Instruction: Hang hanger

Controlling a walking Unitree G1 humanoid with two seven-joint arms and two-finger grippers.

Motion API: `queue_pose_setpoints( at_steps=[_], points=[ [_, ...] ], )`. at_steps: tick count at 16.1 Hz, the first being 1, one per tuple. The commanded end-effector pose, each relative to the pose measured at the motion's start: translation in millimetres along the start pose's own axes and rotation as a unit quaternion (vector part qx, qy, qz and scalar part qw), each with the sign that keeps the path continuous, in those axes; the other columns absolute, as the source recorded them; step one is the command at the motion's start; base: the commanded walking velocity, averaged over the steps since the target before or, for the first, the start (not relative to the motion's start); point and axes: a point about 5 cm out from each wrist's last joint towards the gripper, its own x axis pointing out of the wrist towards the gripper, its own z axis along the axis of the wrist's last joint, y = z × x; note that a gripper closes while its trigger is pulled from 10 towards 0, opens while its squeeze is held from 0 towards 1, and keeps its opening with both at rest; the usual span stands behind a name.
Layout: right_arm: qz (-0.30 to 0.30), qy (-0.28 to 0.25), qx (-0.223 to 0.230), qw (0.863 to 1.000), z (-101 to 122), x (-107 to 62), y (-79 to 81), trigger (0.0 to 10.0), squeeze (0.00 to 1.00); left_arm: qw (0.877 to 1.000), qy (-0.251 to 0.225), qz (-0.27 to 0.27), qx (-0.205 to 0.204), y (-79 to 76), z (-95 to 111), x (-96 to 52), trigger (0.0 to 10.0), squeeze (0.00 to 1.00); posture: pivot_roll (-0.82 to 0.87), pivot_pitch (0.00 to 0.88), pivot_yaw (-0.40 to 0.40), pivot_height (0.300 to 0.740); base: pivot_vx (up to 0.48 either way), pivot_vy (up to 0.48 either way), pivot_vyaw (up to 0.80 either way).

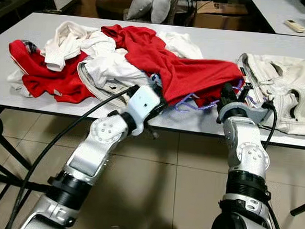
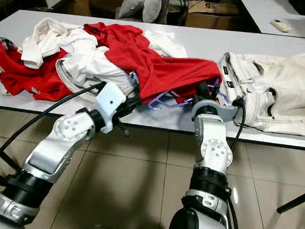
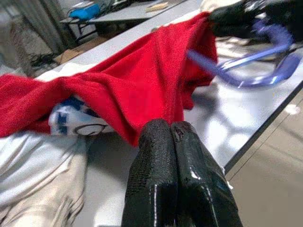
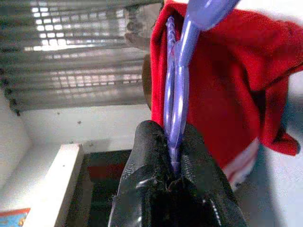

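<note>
The purple hanger [image 1: 195,103] lies at the near edge of the white table [image 1: 283,40], partly under the hem of the red shirt [image 1: 177,64], directly between the two grippers. The right gripper [image 4: 174,163] is clamped on the hanger's thin plastic bar, its two black fingers pressed together with the purple strand running out from between them; the red shirt hangs just beyond its fingertips. The left gripper [image 3: 171,137] sits just to the other side of the hanger, its fingers closed against each other with nothing visible between them, tips touching or nearly touching the fold of the red shirt. Ahead of the left gripper, beneath the red cloth, a white garment with a blue print [image 3: 75,124] shows. Farther beyond the left gripper lie heaped white clothes [image 1: 101,58] and another red garment [image 1: 40,72]. Beyond the right gripper, to its outer side, cream jeans [image 1: 285,92] are spread flat on the table
</note>
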Motion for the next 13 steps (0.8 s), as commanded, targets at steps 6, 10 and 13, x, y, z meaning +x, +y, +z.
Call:
queue_pose_setpoints(
  at_steps=[6,10,13],
  points=[
    [0.036,0.029,0.014,0.999,-38.5,12.7,18.7,10.0,0.00,0.995,-0.051,-0.032,-0.082,-9.6,16.3,-3.8,0.0,0.00,0.05,0.042,0.057,0.740,0.000,0.000,0.00],
    [0.039,0.028,0.009,0.999,-40.3,18.1,21.8,10.0,0.00,0.989,-0.077,-0.062,-0.106,-18.2,29.4,-1.7,0.0,0.00,0.05,0.042,0.056,0.740,0.000,0.000,0.00],
    [0.038,0.026,0.007,0.999,-40.6,19.9,22.4,10.0,0.00,0.988,-0.082,-0.074,-0.106,-17.7,34.3,-2.1,0.0,0.00,0.05,0.041,0.052,0.740,0.000,0.000,0.00]
  ],
)
